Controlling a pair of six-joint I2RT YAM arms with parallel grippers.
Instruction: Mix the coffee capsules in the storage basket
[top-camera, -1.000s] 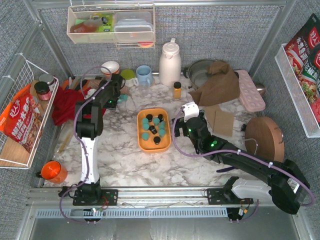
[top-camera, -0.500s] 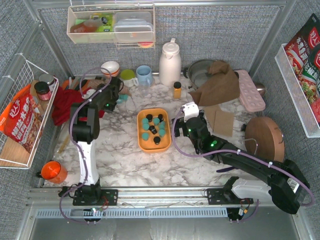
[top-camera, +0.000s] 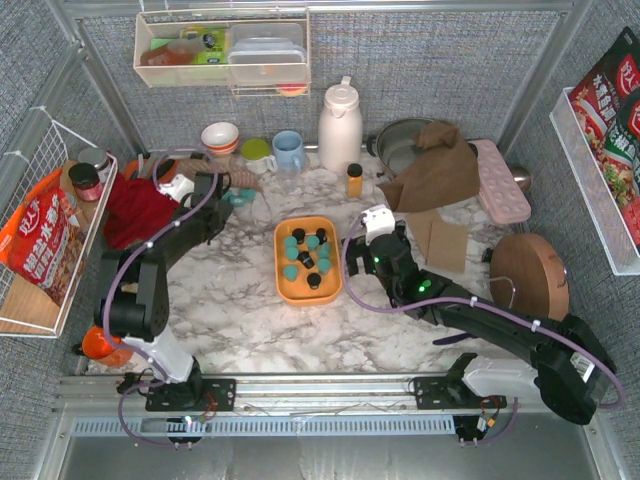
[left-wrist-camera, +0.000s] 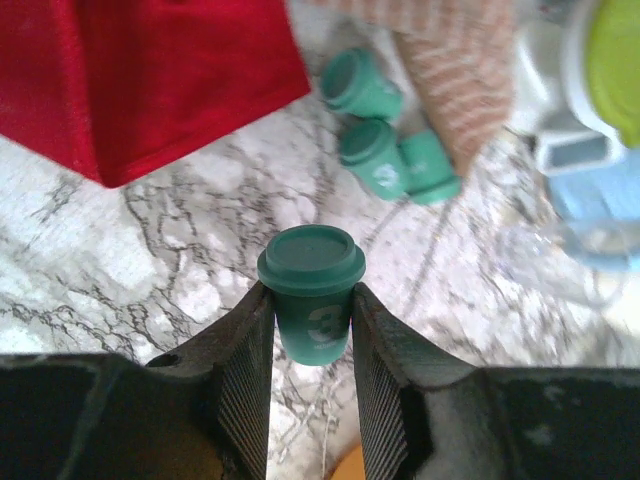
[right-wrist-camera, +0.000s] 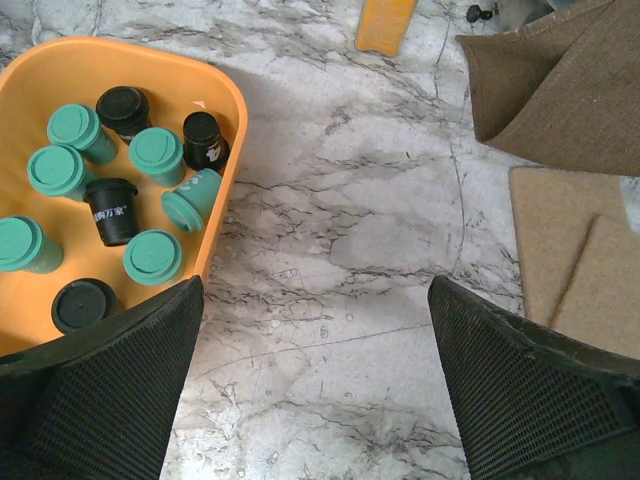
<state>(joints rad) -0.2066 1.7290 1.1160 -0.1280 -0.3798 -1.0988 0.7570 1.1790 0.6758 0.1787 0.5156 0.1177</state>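
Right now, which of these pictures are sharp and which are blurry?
Left wrist: the gripped teal capsule is sharp, the blue mug behind is blurred and washed out. Right wrist: crisp across the storage basket. Top external: evenly lit, sharp throughout.

The storage basket (right-wrist-camera: 232, 130) is smooth orange plastic with a soft sheen. The coffee capsules (right-wrist-camera: 155, 155) in it look like matt plastic, teal and black. The tabletop (right-wrist-camera: 340, 250) is polished, marble-patterned. At the basket's two o'clock, a brown cloth (right-wrist-camera: 560, 80) shows a coarse weave. The left gripper (left-wrist-camera: 310, 295) has ribbed matt-black finger pads (left-wrist-camera: 248, 370) against a matt teal capsule (left-wrist-camera: 312, 265).
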